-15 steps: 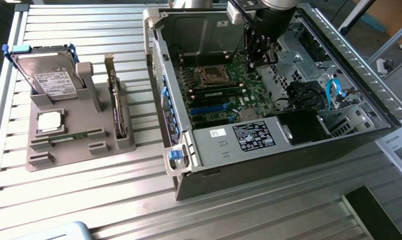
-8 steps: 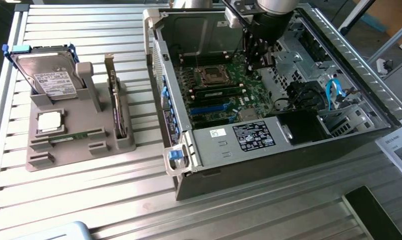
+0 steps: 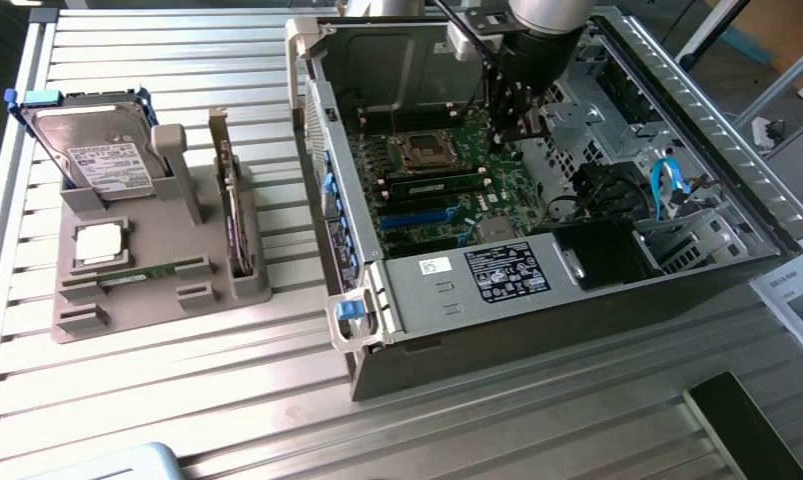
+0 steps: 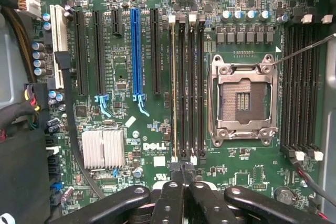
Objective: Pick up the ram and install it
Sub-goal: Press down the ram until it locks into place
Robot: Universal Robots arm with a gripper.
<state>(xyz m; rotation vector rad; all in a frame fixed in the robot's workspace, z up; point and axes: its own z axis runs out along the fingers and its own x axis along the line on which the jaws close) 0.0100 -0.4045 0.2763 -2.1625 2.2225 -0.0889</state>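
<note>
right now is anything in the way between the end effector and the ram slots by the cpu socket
Nothing visible. The end effector hangs right over the black memory slots beside the CPU socket. One slot holds a seated stick; the three beside it look empty. A thin wire crosses only the far slot bank.

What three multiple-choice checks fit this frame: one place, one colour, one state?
1. Where is the gripper?
A. Parked outside the case
B. Inside the open computer case, over the motherboard
C. Under the case

2. What colour is the one long expansion slot that stands out among the black ones?
A. Red
B. Orange
C. Blue

3. What state is the CPU socket in?
A. Bare, no cooler on it
B. Covered by a cooler
C. Buried under cables

Answers: B, the wrist view looks straight down on the board; C, the slot is plainly blue; A, the socket's frame and centre are exposed.
</note>
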